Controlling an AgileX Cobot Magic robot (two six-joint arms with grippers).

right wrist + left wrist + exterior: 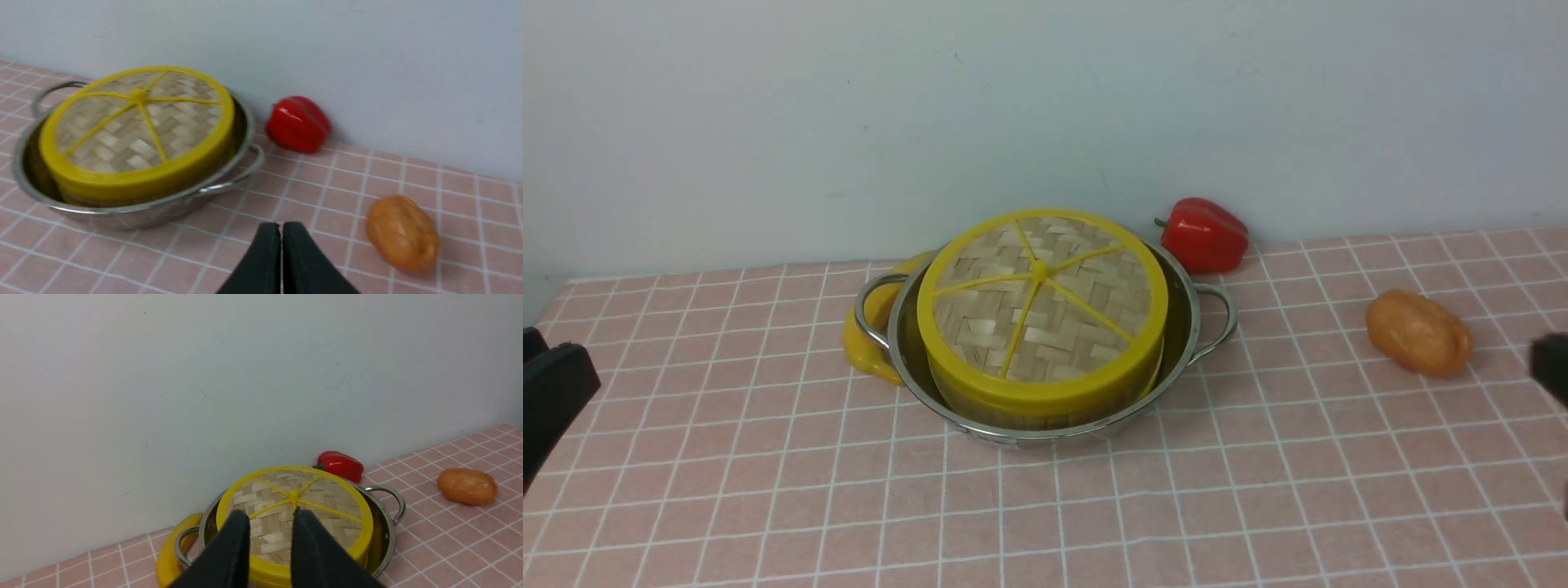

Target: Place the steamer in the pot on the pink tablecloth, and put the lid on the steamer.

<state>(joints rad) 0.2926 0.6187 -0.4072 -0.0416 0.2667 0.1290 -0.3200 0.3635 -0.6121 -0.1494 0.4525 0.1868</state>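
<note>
The pot stands mid-table on the pink tablecloth. The steamer sits inside it; only a strip of its bamboo wall shows. The lid lies flat on top of the steamer and hides its contents. My left gripper is at the far left edge, well away from the pot. In the left wrist view it is open and empty, with the lid and pot beyond it. My right gripper is at the far right edge. In the right wrist view it is shut and empty, apart from the pot and lid.
A red toy pepper lies behind the pot on the right, by the wall. An orange-brown potato-like toy lies to the right of the pot. A yellow curved toy lies against the pot's left handle.
</note>
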